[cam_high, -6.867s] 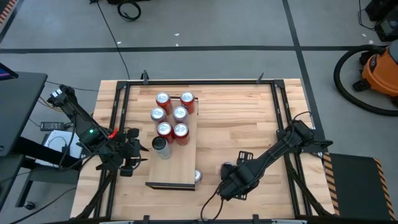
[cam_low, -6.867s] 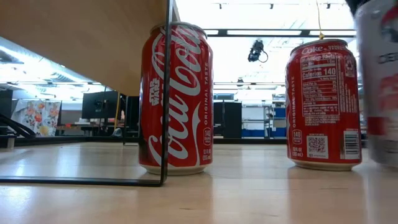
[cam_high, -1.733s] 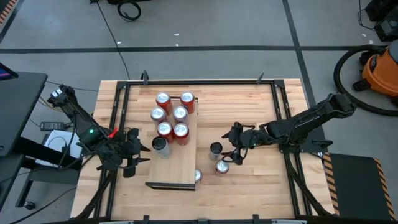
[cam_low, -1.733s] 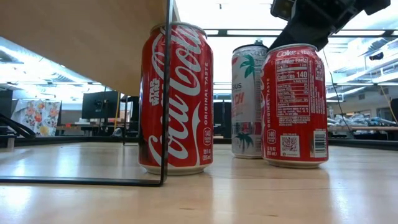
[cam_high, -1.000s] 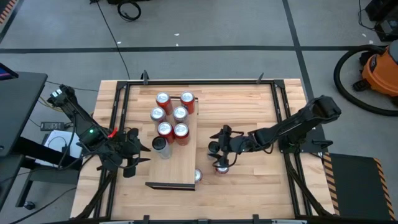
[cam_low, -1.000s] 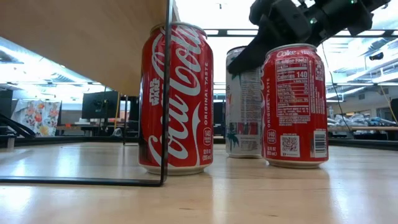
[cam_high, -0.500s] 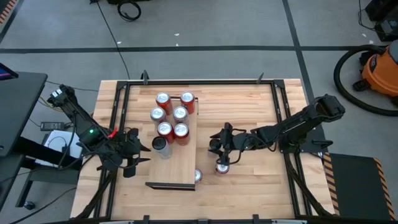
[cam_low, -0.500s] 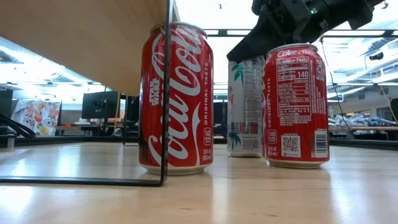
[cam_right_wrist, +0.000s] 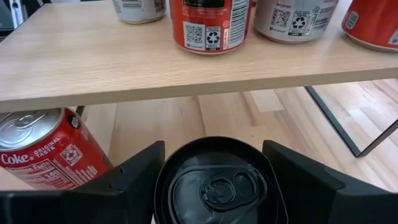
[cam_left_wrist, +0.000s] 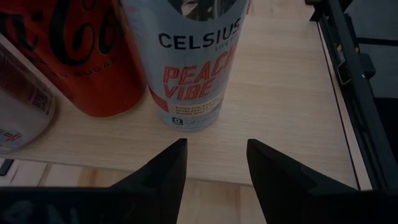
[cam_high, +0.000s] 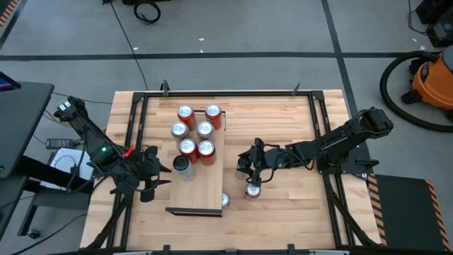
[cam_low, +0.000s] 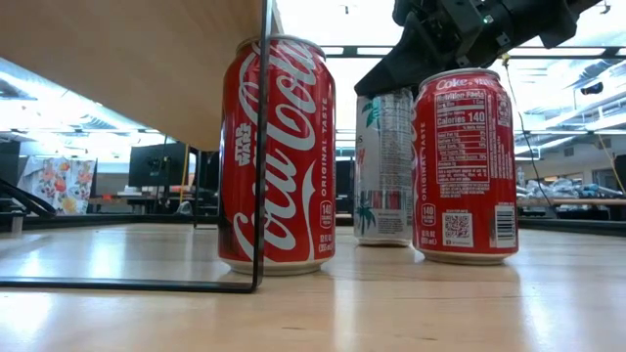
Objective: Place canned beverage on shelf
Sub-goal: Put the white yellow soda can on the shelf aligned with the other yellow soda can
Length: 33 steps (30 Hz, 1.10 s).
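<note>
**Right gripper closes in on black-topped can beside the shelf**

The right gripper (cam_high: 244, 164) sits over the black-topped can (cam_right_wrist: 221, 182), its fingers (cam_right_wrist: 134, 174) flanking the can's sides; a second ago they stood wider and have drawn in since, though actual contact with the can cannot be confirmed. In the low view, the can's pale body with a palm print (cam_low: 382, 166) stands upright on the tabletop (cam_high: 283, 127), the dark gripper (cam_low: 411, 54) pressed down around its top. Since the view about a second and a half ago, the right arm has moved the last short way to the can.

The can stands just off the shelf (cam_high: 202, 188), at the board's 3 o'clock side, with a red cola can (cam_high: 253, 190) near it at 5 o'clock. Another red can (cam_high: 225, 200) stands under the shelf's near corner.

Four red and two silvery cans fill the far end of the shelf (cam_high: 195, 130). At the board's 9 o'clock edge stands a Celsius can (cam_high: 183, 167), and the left gripper (cam_high: 154, 173) hangs just beside it, unmoved from before, its fingers (cam_left_wrist: 163, 171) parted and holding nothing.
</note>
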Motion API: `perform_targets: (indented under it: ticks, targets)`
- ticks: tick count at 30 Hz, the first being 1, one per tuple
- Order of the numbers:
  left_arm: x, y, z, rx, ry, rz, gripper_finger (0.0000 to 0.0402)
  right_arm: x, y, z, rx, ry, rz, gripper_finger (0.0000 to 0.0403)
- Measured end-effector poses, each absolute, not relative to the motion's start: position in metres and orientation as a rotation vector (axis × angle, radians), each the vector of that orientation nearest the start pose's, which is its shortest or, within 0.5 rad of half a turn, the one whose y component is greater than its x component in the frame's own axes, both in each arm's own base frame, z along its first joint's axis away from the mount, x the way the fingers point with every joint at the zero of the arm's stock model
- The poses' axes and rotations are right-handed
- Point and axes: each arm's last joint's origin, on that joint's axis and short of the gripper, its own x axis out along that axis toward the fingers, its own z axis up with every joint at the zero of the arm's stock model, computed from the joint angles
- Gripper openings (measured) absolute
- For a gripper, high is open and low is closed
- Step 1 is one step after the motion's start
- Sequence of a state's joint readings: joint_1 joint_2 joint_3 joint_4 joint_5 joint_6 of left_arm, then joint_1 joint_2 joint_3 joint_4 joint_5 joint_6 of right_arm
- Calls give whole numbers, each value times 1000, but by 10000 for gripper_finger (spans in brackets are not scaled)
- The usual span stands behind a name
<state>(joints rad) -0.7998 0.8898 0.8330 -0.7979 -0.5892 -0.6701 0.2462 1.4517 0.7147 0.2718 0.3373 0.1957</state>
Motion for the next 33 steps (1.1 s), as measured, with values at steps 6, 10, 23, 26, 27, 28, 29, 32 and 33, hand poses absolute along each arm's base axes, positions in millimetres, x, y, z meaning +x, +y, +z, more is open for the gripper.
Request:
perform_targets:
  ticks: [6, 10, 23, 26, 27, 28, 29, 32, 33]
  targets:
    - [125, -105, 285, -96, 677, 29, 178, 290, 63, 205, 45, 434, -129, 257]
    - [125, -105, 285, -93, 677, 28, 178, 297, 65, 218, 52, 393, -102, 261]
    - [125, -105, 285, -89, 677, 27, 178, 315, 77, 302, -28, 478, -25, 266]
    - [124, -105, 285, -89, 678, 26, 178, 317, 79, 324, -61, 441, -11, 266]
    - [124, -105, 285, -89, 677, 26, 178, 318, 79, 331, -71, 432, -8, 266]
    - [125, -105, 285, -89, 677, 27, 178, 318, 79, 336, -80, 425, -6, 266]
    - [124, -105, 285, -89, 678, 27, 178, 318, 79, 341, -88, 420, -4, 266]
    - [125, -105, 285, -89, 678, 26, 178, 319, 80, 356, -86, 381, 21, 266]
    - [124, -105, 285, -88, 678, 26, 178, 319, 80, 360, -80, 365, 35, 266]
